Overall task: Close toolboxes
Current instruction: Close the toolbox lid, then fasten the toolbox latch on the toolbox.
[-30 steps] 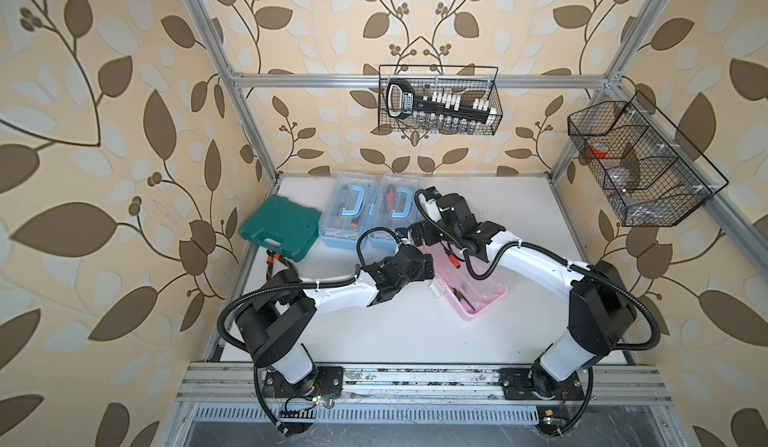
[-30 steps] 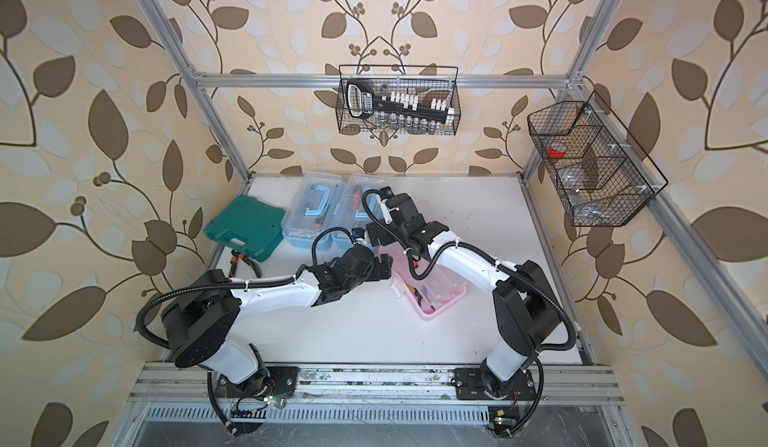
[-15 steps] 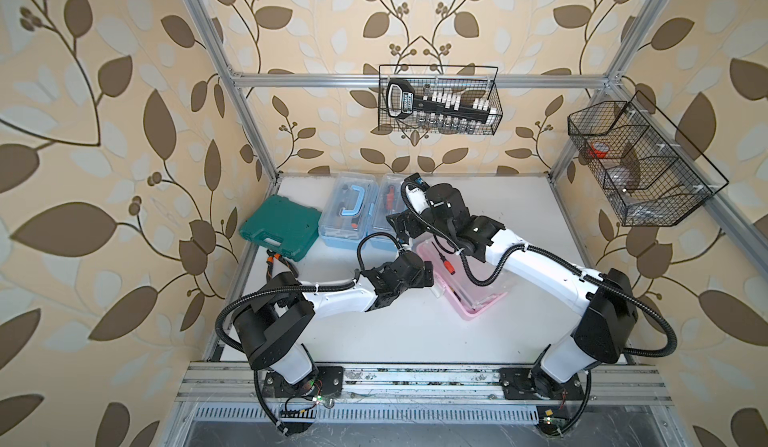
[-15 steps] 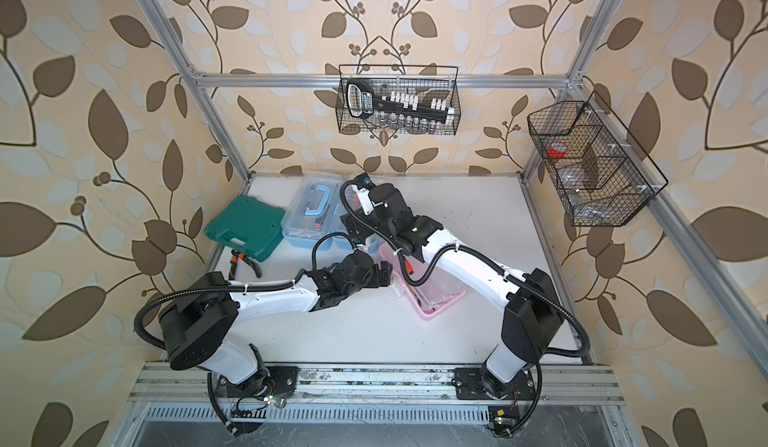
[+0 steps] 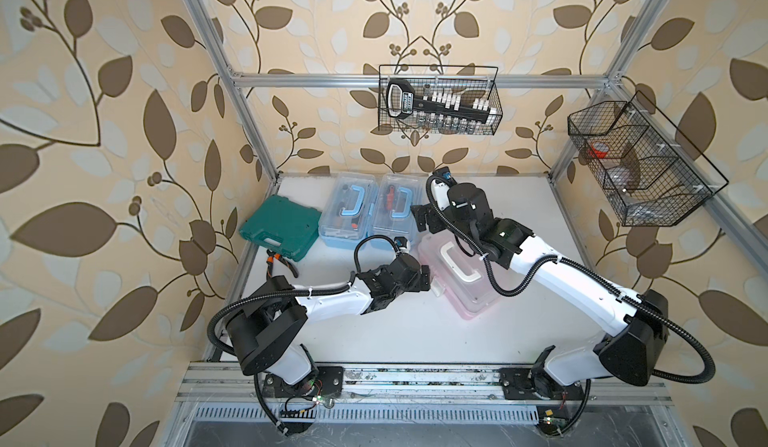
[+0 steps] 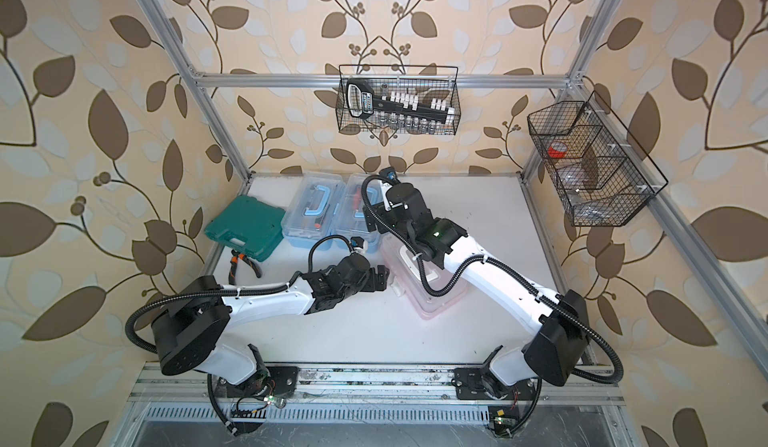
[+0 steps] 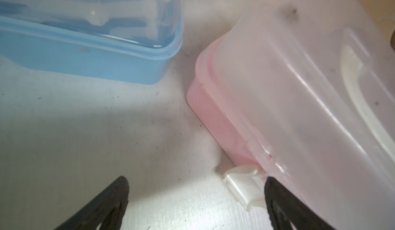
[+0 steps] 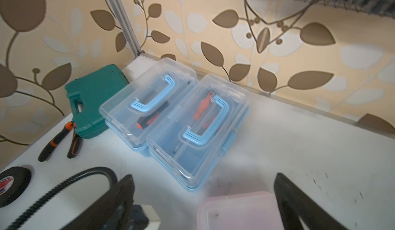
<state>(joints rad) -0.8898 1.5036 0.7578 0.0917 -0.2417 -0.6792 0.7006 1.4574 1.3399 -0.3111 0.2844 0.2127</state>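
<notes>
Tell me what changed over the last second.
The lid of the pink box has come down; its latch hangs unfastened. The left gripper shifted frontward beside that latch; the right arm's elbow swung outward. Both grippers stayed open, empty; blue boxes unmoved.

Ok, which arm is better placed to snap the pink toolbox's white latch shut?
Left. The open left gripper is beside the loose-looking white latch of the pink toolbox; the right gripper is at its far end, facing away.

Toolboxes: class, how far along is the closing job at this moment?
Nearly done: both blue toolboxes and the pink toolbox have lids down. In hand: the open left fingers sit by the pink one's white latch, which sticks out unfastened. Left: press that latch shut.
</notes>
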